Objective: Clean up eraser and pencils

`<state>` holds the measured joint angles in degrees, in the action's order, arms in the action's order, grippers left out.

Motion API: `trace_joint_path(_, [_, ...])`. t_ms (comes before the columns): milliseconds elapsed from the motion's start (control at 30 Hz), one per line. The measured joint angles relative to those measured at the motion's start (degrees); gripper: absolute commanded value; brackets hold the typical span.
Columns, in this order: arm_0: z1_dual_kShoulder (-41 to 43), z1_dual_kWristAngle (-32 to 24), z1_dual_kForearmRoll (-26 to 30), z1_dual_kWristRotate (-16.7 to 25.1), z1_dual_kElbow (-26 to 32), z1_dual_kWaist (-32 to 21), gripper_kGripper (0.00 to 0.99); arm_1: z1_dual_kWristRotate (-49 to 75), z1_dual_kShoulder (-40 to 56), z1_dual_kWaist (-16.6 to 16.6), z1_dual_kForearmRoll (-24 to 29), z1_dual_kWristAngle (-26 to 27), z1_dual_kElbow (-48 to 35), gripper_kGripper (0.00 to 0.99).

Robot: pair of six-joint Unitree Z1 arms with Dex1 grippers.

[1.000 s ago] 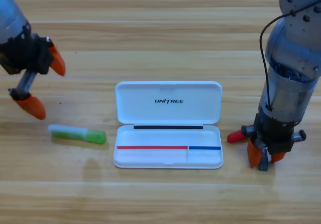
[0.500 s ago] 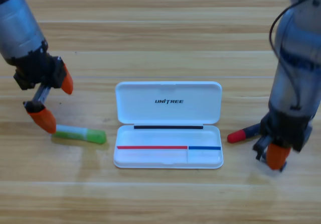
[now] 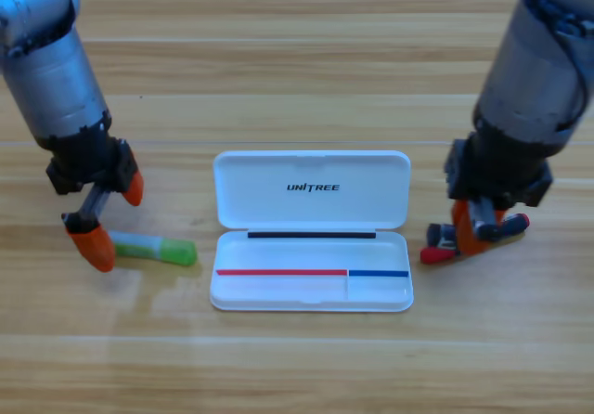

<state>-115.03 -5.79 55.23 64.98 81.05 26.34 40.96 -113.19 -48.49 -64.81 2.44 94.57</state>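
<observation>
- Both arms have shifted since the earlier pictures: our left gripper (image 3: 111,217) has come down from the left edge to the near end of the green pencil (image 3: 153,248), and our right gripper (image 3: 475,228) has moved up and inward from the table's lower right onto the black and red pencil (image 3: 469,240).
- Our left gripper now stands with its jaws spread wide, the lower orange jaw touching or just beside the green pencil's left end, the upper jaw well above it; it grips nothing yet.
- Our right gripper points down over the black and red pencil, and we cannot tell whether its jaws are fully closed, since the gripper body hides the place where they would meet.
- That pencil lies on the table (image 3: 297,368) just right of the white case (image 3: 312,289), one red end showing near the case's right wall and the other red end showing past the gripper.
- The green pencil lies flat, left of the case and apart from it.
- The case lies open, lid back, and we see neither pencil nor eraser in its tray.
- We find no eraser anywhere in view.
- We judge the task barely begun: nothing is packed, both pencils are on the wood, and each must be gripped, lifted and laid in the tray.
</observation>
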Motion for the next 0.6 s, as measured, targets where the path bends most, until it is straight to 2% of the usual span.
trace_joint_path(333, [0.0,0.0,-7.8,-1.4,-4.8,0.0,0.979,3.3,-7.8,-2.6,-0.2,-0.8,6.8,0.000])
trace_joint_path(600, [-0.1,0.9,-12.5,-3.0,-7.7,0.4,0.986,3.4,-12.8,-3.2,-2.3,-2.8,11.7,0.000])
